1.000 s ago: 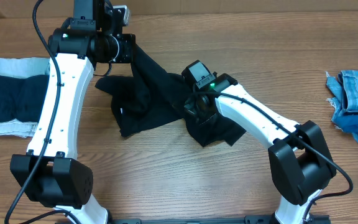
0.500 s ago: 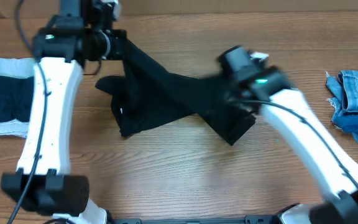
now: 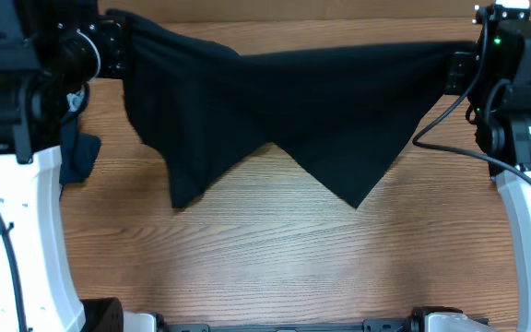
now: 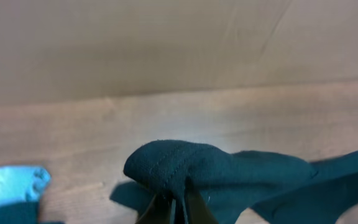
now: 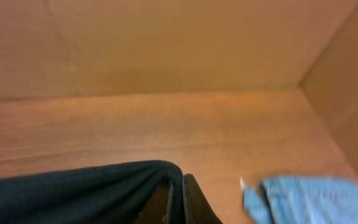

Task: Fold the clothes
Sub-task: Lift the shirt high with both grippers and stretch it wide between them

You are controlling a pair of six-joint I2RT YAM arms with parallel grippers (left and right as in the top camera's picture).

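You have the black garment (image 3: 284, 111) strung across the top of the overhead frame, stretched between both arms above the wooden table (image 3: 265, 267). Your left gripper (image 3: 118, 44), in the upper left, is clamped tight on one end of it. In the left wrist view the fabric bunches into a stitched hump over the closed fingers at the bottom edge. Your right gripper (image 3: 452, 72), in the upper right, is pinched on the other end, and the right wrist view shows the cloth gathered in folds running off to the lower left from its fingers. The upper edge of the garment runs almost straight from one gripper to the other. The lower edge drops into two points, one at lower left and one right of centre, and you cannot tell whether their tips touch the table. A navy garment (image 3: 81, 157) peeks out beside the left arm at the left edge. A pale blue cloth (image 4: 11, 186) sits in the lower left of the left wrist view, and light-blue denim (image 5: 309, 196) lies blurred at the lower right of the right wrist view, near the cardboard wall (image 5: 166, 43).
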